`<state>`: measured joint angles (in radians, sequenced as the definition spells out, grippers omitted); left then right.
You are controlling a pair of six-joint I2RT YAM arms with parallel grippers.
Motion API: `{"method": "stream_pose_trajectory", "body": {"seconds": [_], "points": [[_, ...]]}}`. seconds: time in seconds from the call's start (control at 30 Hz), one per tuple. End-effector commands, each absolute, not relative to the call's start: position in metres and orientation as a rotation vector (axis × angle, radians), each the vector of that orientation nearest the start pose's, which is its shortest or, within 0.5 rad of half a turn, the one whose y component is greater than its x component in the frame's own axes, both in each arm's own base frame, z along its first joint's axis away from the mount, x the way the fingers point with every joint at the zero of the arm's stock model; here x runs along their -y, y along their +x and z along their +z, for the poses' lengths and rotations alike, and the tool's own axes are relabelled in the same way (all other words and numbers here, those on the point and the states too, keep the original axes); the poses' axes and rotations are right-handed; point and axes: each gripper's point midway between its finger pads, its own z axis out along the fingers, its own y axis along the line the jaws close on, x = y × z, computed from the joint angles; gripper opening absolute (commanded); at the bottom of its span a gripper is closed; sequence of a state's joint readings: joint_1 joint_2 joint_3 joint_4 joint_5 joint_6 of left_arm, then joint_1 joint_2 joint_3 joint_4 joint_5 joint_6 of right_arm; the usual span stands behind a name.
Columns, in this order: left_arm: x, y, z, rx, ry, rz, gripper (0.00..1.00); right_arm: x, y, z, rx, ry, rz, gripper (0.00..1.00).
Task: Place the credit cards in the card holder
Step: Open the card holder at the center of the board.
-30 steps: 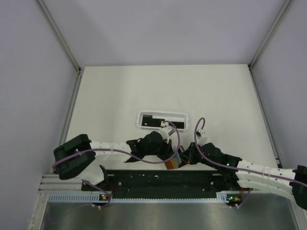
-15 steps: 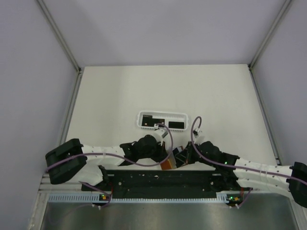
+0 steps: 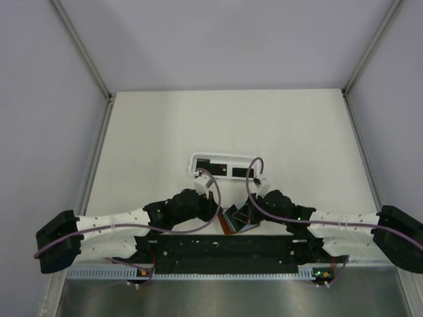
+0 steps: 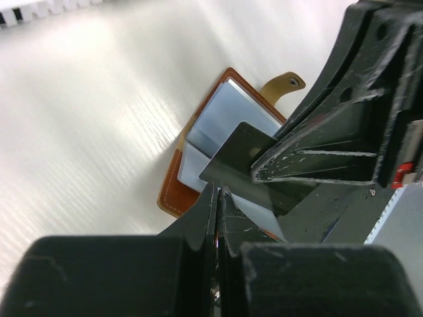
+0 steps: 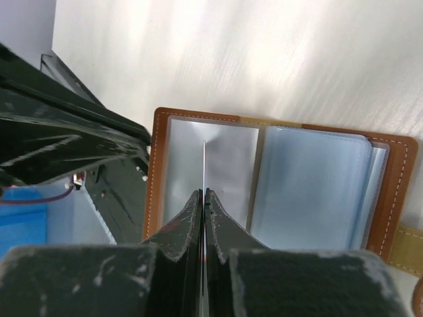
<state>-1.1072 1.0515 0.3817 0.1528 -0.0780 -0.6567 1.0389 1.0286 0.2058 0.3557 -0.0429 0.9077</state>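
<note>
Pale walls close in a white table (image 3: 291,125). From above, the left gripper (image 3: 218,210) and the right gripper (image 3: 250,210) meet tip to tip over the card holder (image 3: 229,226), which they largely hide. Just beyond both sits a white slotted basket (image 3: 225,160) with black credit cards (image 3: 239,172) inside.

The left wrist view fills in the grip. The left gripper (image 4: 218,211) has its fingers pressed together with nothing visible between them. Ahead of it the card holder (image 4: 198,132) lies open, its clasp tab (image 4: 281,84) on the far side. The right gripper (image 4: 264,168) comes in from the right, clamped on one black card (image 4: 236,158) over the bluish pockets.

The right wrist view shows that card (image 5: 203,165) edge-on, a thin line pinched in the right gripper (image 5: 203,195). The card holder (image 5: 310,185) lies spread directly beneath, and the left gripper (image 5: 132,142) crowds its left edge.
</note>
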Motion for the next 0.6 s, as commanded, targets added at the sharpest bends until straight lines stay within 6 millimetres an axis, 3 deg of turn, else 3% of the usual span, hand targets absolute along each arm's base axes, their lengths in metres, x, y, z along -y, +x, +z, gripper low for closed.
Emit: {"method": "stream_pose_trajectory", "body": {"seconds": [0.0,0.2,0.43,0.57], "points": [[0.282,0.141,0.098,-2.134,0.382,-0.935,0.00,-0.304,0.125,0.088,-2.200,-0.215,1.260,0.00],[0.291,0.137,0.094,-2.134,0.435,-0.965,0.00,-0.308,0.126,0.073,-2.243,-0.217,1.221,0.00],[0.313,0.119,0.067,-2.227,0.522,-1.070,0.00,-0.305,0.129,0.063,-2.278,-0.189,1.162,0.00],[0.318,0.119,0.070,-2.217,0.531,-1.081,0.00,-0.302,0.130,0.056,-2.307,-0.202,1.083,0.00]]}}
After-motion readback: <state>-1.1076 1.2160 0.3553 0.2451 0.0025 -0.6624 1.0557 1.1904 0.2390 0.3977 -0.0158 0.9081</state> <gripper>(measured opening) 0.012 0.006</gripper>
